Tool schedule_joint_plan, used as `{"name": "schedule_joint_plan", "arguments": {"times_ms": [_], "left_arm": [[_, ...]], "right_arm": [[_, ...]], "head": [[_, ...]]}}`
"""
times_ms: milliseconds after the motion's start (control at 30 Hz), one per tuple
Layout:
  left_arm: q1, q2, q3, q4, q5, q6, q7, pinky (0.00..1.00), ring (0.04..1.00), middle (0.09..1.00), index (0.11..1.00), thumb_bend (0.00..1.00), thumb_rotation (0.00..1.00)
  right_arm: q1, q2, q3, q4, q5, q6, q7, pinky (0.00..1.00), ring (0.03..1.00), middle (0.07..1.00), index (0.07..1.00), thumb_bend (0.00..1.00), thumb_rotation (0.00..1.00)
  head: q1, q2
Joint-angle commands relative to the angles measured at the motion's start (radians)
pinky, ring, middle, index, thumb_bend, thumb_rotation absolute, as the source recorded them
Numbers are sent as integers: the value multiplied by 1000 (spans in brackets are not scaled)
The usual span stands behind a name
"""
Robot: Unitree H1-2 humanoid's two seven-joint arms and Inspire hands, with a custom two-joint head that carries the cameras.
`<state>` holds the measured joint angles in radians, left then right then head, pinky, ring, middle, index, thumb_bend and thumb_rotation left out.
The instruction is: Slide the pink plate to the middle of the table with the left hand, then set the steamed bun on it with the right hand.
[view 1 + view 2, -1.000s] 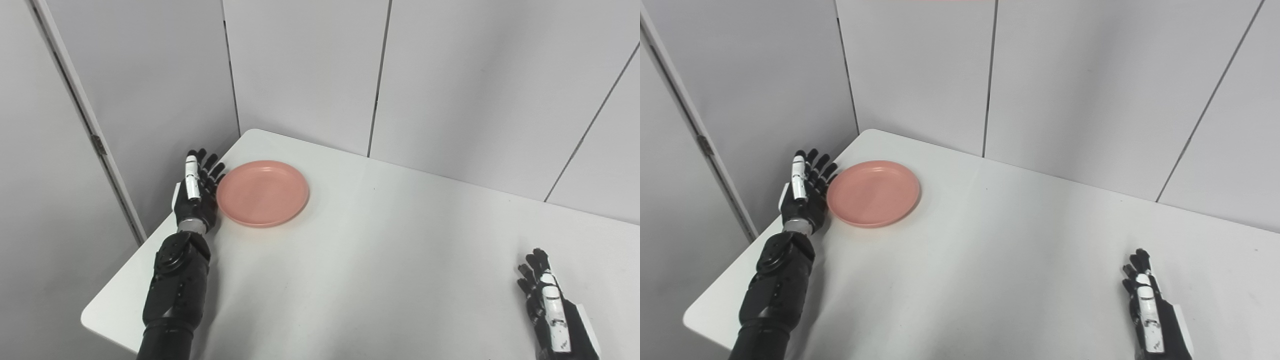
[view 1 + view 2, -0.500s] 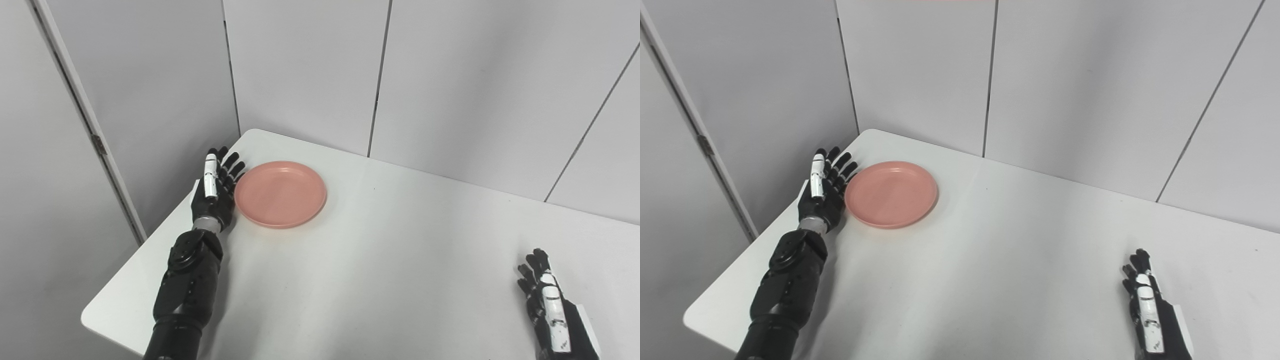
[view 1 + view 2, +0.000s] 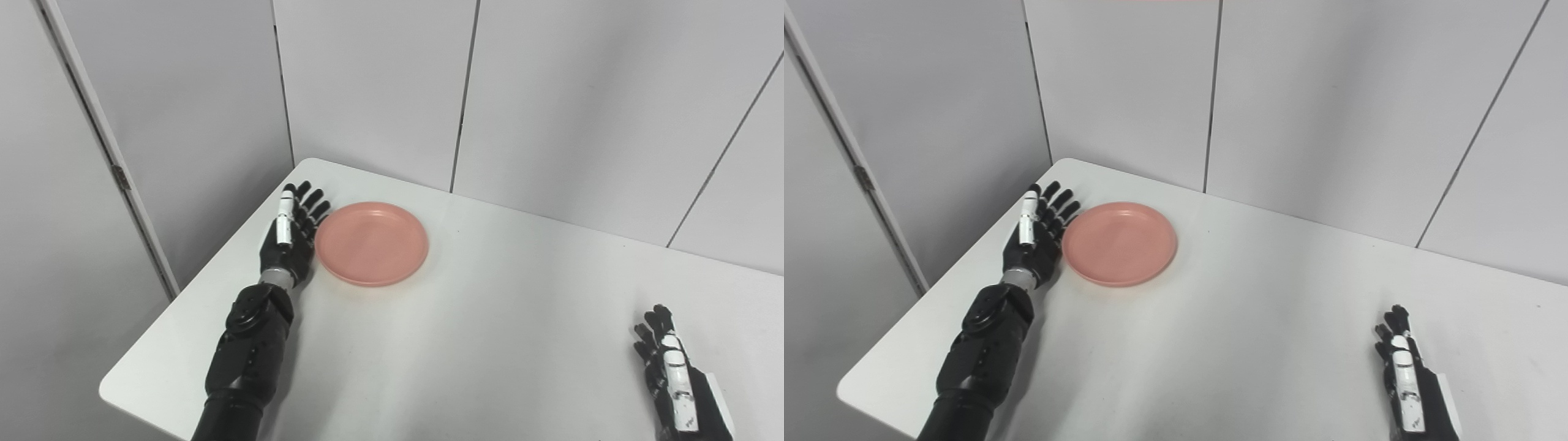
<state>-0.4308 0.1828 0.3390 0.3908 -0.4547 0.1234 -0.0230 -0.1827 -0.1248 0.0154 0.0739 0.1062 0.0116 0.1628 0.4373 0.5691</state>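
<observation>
The pink plate [image 3: 371, 243] lies flat on the white table [image 3: 465, 331], left of its middle, and it is empty. My left hand [image 3: 290, 236] stands on edge, open, with its palm and fingers against the plate's left rim. It also shows in the right eye view [image 3: 1036, 236], beside the plate [image 3: 1119, 244]. My right hand [image 3: 674, 373] rests open on the table at the bottom right, far from the plate, holding nothing. No steamed bun is in view.
Grey wall panels [image 3: 380, 92] close off the table's back and left sides. The table's left edge [image 3: 184, 294] runs to the left of my left forearm. The table's front left corner [image 3: 107, 392] is rounded.
My left hand has pushed the pink plate to the right, toward the middle of the table. The right hand has not moved.
</observation>
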Motion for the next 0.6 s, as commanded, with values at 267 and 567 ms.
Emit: {"name": "schedule_joint_plan", "arguments": {"times_ms": [267, 567], "left_arm": [[-3, -39, -62, -77, -11, 106, -45, 868, 872, 885, 879, 420, 1000], [13, -67, -139, -135, 11, 175, -75, 862, 869, 883, 881, 421, 1000]], "right_arm": [[31, 25, 20, 2, -22, 0, -4, 1000, 968, 991, 1000, 203, 1000], [37, 43, 31, 6, -40, -3, -20, 998, 956, 977, 987, 216, 1000]], "head": [[-55, 8], [-147, 16]]}}
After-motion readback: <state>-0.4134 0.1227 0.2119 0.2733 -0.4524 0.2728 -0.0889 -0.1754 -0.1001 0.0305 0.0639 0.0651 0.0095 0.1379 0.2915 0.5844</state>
